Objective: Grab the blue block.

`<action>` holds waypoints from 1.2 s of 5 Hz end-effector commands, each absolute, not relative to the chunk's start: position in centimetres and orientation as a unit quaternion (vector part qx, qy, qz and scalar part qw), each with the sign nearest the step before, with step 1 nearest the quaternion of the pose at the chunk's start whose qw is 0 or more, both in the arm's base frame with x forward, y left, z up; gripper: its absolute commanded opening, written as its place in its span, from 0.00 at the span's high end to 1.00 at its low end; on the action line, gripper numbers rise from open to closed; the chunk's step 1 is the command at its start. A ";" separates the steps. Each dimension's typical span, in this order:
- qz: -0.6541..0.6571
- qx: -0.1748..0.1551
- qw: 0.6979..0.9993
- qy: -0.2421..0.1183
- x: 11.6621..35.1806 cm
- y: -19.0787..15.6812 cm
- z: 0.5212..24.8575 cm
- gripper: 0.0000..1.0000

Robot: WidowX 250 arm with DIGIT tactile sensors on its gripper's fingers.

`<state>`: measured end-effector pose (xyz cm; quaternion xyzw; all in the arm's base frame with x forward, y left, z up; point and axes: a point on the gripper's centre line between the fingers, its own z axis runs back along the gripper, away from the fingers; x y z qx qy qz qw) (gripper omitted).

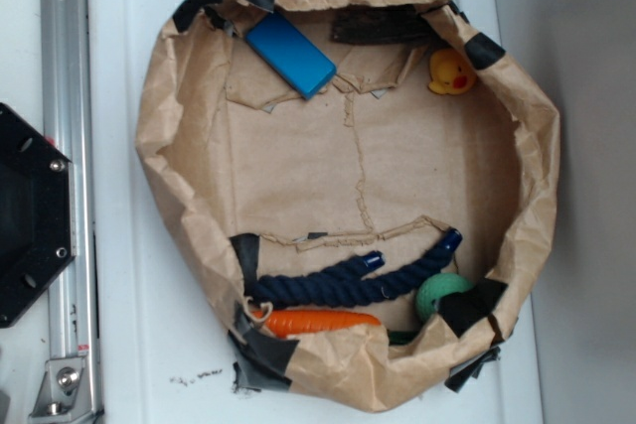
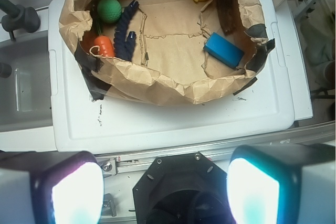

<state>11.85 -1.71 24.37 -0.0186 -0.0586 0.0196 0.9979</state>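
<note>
Lying in the paper bag (image 2: 157,85) well ahead of the wide, empty jaws, the blue block (image 2: 224,49) sits untouched

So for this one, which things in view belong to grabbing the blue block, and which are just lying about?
Belongs to the job:
- blue block, lying against the paper bag's wall
- tool, open, back from the bag, holding nothing

Lying about:
- brown paper bag
- yellow duck
- navy rope
- orange carrot
- green ball
</note>
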 end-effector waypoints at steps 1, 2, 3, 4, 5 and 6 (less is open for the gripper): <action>0.020 -0.019 0.998 -0.059 11.9 -1.7 24.4 0.00; -0.002 0.026 0.996 -0.081 15.7 0.9 22.0 0.00; -0.050 0.022 0.995 -0.087 19.3 2.3 19.5 0.00; -0.115 0.036 0.990 -0.072 22.0 2.7 16.0 0.00; -0.155 0.039 0.986 -0.047 23.4 2.5 12.6 0.00; -0.211 0.049 0.976 -0.029 23.9 1.4 9.7 0.00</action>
